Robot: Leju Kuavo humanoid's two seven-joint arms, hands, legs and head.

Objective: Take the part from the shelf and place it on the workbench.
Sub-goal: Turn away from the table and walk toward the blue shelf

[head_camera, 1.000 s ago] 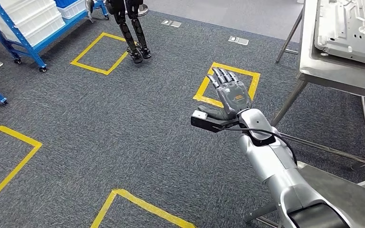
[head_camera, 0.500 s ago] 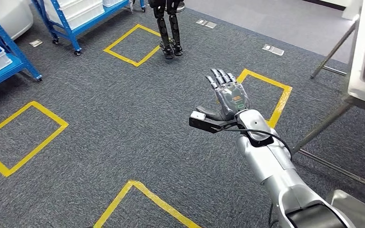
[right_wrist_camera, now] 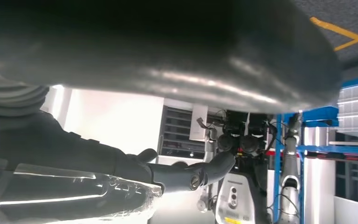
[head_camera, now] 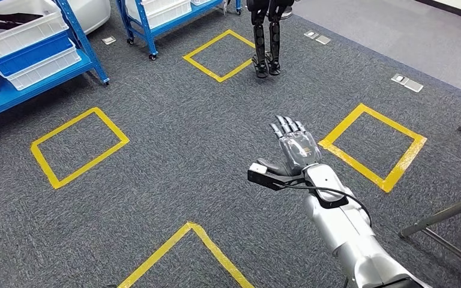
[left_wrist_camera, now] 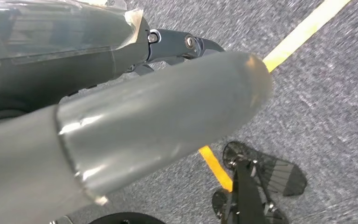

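While the right robot hand (head_camera: 293, 142) is raised ahead of the body over the dark grey speckled carpet floor (head_camera: 174, 162), its fingers are extended and spread with nothing between them, so no part has been collected. The left robot hand (left_wrist_camera: 121, 116) appears in its wrist view as a thick grey thumb and a dark palm under clear film above the carpet; whether its fingers are spread or curled cannot be told from that picture. The blue steel shelf on castors (head_camera: 54, 54) stands at the far left of the head view, well apart from the raised hand, and carries shallow white plastic bins (head_camera: 21, 33). One bin holds something dark, but it is too small to identify, so the part's exact position is not confirmed; it is judged to be somewhere on that shelf. No table surface is visible, and thin grey metal legs (head_camera: 444, 219) enter at the right edge. Hazards, as judged from this position: the extended right arm could strike a shelf upright or bin rim if the approach is made with the arm still forward. A second black-legged humanoid robot (head_camera: 265, 36) stands beyond a yellow tape floor square (head_camera: 222, 55), close to the shelf row, and could obstruct a path there. An unidentified part risks a grasp on the wrong bin.
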